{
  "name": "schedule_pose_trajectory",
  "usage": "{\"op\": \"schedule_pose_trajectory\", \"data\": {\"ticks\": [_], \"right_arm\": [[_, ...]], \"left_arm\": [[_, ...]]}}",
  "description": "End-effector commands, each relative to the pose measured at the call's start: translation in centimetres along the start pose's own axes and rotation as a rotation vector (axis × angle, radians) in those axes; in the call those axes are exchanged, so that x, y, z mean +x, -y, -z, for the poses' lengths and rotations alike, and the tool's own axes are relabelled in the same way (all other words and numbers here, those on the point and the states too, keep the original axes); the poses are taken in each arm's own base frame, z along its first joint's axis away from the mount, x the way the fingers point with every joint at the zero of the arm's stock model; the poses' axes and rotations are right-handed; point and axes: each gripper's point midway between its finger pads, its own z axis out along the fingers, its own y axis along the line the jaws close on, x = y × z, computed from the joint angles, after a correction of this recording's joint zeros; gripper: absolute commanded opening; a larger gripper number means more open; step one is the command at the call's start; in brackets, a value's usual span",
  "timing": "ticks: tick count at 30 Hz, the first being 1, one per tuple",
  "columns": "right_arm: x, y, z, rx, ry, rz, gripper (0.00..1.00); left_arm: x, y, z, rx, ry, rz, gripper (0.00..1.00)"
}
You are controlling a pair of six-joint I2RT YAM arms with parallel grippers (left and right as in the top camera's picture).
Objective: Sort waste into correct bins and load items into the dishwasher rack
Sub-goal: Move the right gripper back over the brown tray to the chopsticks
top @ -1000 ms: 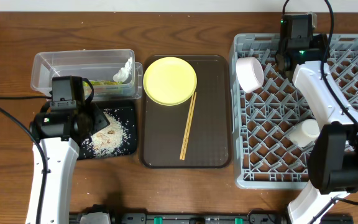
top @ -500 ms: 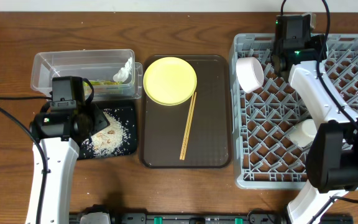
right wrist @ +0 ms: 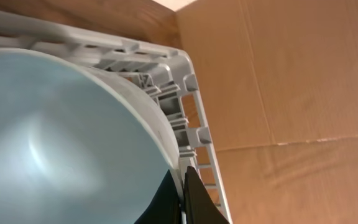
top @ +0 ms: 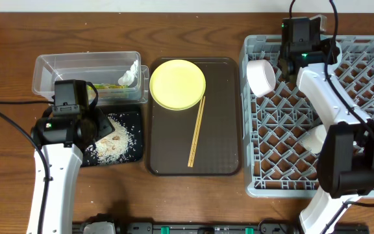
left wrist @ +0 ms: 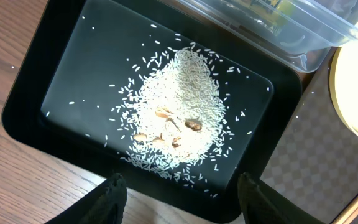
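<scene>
A brown wooden table (top: pixel 193 201) (evenly lit, its grain running side to side) fills the overhead view, and the right wrist view shows plain brown cardboard (right wrist: pixel 291 74), crossed by one seam.

Non-task stuff: wood-grain bench (top: pixel 193 201) fills the overhead frame as the base surface and shows again along the left edge of the left wrist view (left wrist: pixel 11 62). Dark brown tray (top: pixel 219 130) lies flat on it at frame centre, rounded corners, raised rim, long side running top to bottom; its fine textured floor also shows at lower right of the left wrist view (left wrist: pixel 316 155). Right wrist view: plain cardboard (right wrist: pixel 303 81) fills the right half, with one seam crossing it roughly level.
</scene>
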Motion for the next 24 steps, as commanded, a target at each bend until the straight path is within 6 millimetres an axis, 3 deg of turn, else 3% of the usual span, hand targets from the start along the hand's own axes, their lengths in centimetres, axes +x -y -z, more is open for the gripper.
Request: {"op": "schedule_pose_trajectory", "data": {"ticks": [1,4,7,16,24], "right_arm": [[0.1,-2.4,0.9,-0.014,0.005,0.005,0.01],[-0.2,-3.1,1.9,-0.026,0.02,0.01,0.05],[-0.5,-3.9,3.1,-0.041,0.042,0.029,0.23],[-1.0,-4.7,6.0,-0.078,0.08,-0.007,0.51],[-1.0,-4.4,9.9,-0.41,0.111,-0.051,0.67]], "left_arm": [[-0.3,-0.1,0.3,0.0,0.013,0.014,0.61],[-0.3,-0.1,0.3,0.0,0.013,0.014,0.61],[-0.3,-0.1,0.3,0.0,0.013,0.014,0.61],[-0.3,-0.1,0.3,0.0,0.012,0.014,0.61],[-0.3,-0.1,0.3,0.0,0.012,0.014,0.61]]}}
